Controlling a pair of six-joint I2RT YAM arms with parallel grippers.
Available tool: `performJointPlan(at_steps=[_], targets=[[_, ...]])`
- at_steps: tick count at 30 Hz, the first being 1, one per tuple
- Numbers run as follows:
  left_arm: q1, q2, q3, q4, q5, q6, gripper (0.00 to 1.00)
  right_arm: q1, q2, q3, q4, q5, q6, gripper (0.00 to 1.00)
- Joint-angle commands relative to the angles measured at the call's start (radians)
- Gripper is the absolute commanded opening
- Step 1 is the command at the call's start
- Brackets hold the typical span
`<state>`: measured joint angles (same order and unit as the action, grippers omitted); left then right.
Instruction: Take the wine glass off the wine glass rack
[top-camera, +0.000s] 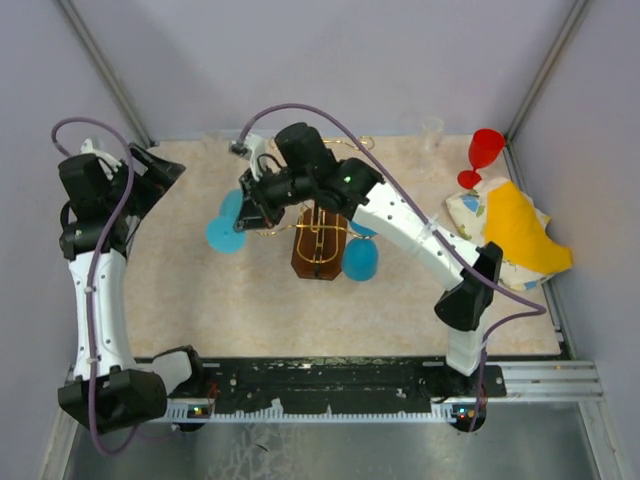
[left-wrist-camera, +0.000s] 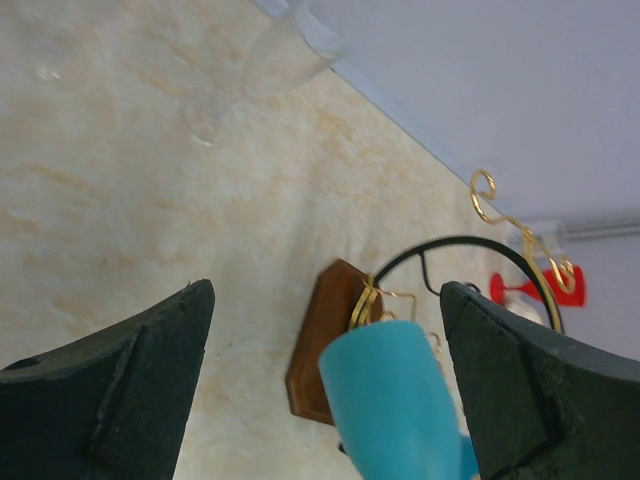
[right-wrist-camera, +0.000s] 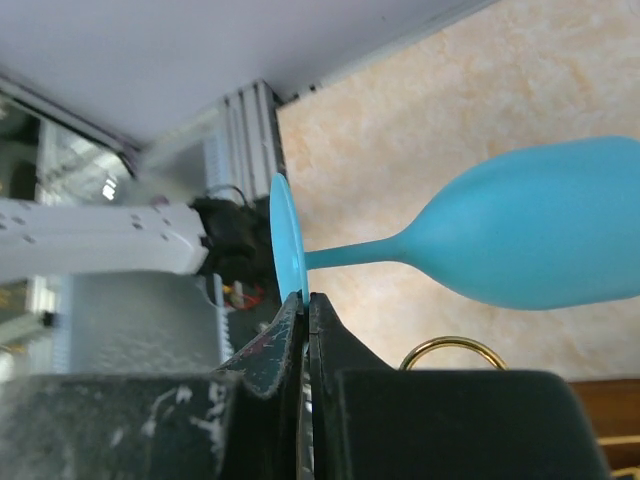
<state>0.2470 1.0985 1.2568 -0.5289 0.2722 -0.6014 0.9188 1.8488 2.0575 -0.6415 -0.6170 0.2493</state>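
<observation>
Top view: the right arm covers most of the wine glass rack (top-camera: 312, 262). Only its brown base and a few gold wires show, center of the table (top-camera: 200, 300). The held blue wine glass (top-camera: 227, 228) is half hidden under the right gripper (top-camera: 252, 208), just left of the rack. Can't tell if it's hooked on an arm or free of it. A second blue glass (top-camera: 360, 258) sits at the rack's right side, partly under the arm. A red glass (top-camera: 482, 152) stands at the far right corner, next to a yellow and white cloth (top-camera: 512, 232). A clear glass (top-camera: 432, 130) at the far edge is faint and hard to make out.

Left wrist view: a blue bowl shows low in frame, cut off by the bottom edge. Unclear which of the two glasses it is.

Right wrist view: the right gripper (right-wrist-camera: 305, 305) is pinched tight on the rim of the wine glass (right-wrist-camera: 540, 240) foot. The glass lies sideways, stem level, with a gold loop just below the bowl.

The left gripper (left-wrist-camera: 327, 292) is spread wide, holds nothing and touches nothing. It's at the far left of the table, well apart from the rack.
</observation>
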Motion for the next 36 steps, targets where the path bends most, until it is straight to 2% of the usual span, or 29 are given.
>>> performJointPlan(at_steps=[1,3,7,10,14,17,26,36], targets=[[0.036,0.010,-0.014,-0.031,0.330,-0.104,1.00,0.089,-0.054,0.035,-0.133,0.141,-0.337,0.00],[0.038,-0.005,-0.051,-0.007,0.384,-0.133,1.00,0.118,-0.079,0.000,-0.124,0.203,-0.419,0.00],[0.034,-0.037,-0.051,-0.088,0.352,-0.112,1.00,0.160,-0.100,-0.021,-0.134,0.266,-0.556,0.00],[0.028,-0.067,-0.135,-0.015,0.433,-0.143,1.00,0.185,-0.109,-0.034,-0.132,0.278,-0.679,0.00],[0.028,-0.077,-0.196,0.031,0.516,-0.143,1.00,0.192,-0.139,-0.067,-0.093,0.271,-0.743,0.00],[0.028,-0.068,-0.215,0.081,0.599,-0.158,1.00,0.195,-0.150,-0.087,-0.067,0.261,-0.764,0.00],[0.017,-0.046,-0.218,0.167,0.702,-0.226,1.00,0.211,-0.125,-0.066,-0.053,0.246,-0.757,0.00],[-0.011,-0.040,-0.254,0.235,0.754,-0.253,1.00,0.214,-0.088,-0.025,-0.048,0.230,-0.749,0.00]])
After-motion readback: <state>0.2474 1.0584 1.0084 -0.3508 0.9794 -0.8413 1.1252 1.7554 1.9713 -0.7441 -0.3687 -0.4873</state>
